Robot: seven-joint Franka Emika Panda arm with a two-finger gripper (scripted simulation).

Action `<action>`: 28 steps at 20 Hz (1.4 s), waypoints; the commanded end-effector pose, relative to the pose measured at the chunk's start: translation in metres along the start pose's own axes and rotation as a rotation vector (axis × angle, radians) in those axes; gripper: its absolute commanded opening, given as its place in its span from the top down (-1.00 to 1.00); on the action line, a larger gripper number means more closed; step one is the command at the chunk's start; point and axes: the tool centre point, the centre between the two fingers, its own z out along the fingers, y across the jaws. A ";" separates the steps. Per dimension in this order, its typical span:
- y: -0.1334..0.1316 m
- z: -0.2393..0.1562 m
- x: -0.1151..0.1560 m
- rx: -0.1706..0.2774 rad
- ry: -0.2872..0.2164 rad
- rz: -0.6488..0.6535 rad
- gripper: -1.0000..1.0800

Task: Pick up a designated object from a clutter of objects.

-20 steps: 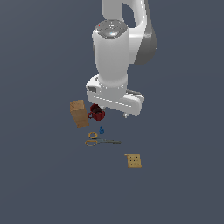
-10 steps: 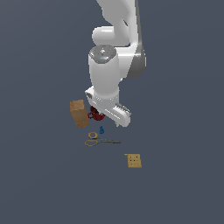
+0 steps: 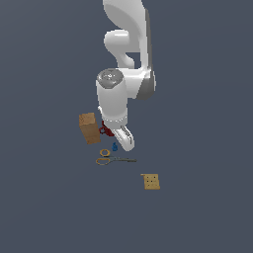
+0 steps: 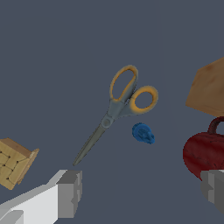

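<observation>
- The gripper [image 4: 142,192] stands wide apart and holds nothing: in the wrist view one grey finger [image 4: 70,192] and the other finger [image 4: 214,189] show at opposite sides with bare floor between them.
- The designated object [image 4: 143,133], a tiny blue knob-like piece, lies on the floor ahead of that gap, apart from both fingers. In the exterior view it shows as a blue speck [image 3: 115,147] just beside the arm's white end, towards the exterior view's left.
- The yellow-handled scissors [image 4: 114,110] lie closed just beside the blue piece, their loops nearest it; whether they touch it I cannot tell. In the exterior view they lie just nearer than the blue speck.
- The red mug [image 4: 203,151] sits close to the blue piece on its other side, partly behind one finger. The brown box [image 3: 89,127] stands beyond the mug, at the exterior view's left of the arm.
- The tan dotted square [image 3: 150,181] lies well apart from the rest, nearer and towards the exterior view's right.
- Progress, as I judge it: the approach is well along, with the arm low over the clutter. The grasp is not yet made; lining up on the blue piece, descending, closing and lifting all remain.
- The mug and the scissors crowd the target, so the fingers have little room.
</observation>
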 end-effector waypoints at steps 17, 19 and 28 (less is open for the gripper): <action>0.030 0.045 0.010 -0.012 0.017 0.299 -0.92; 0.030 0.045 0.010 -0.012 0.017 0.295 -0.92; 0.031 0.069 0.010 -0.012 0.017 0.298 -0.92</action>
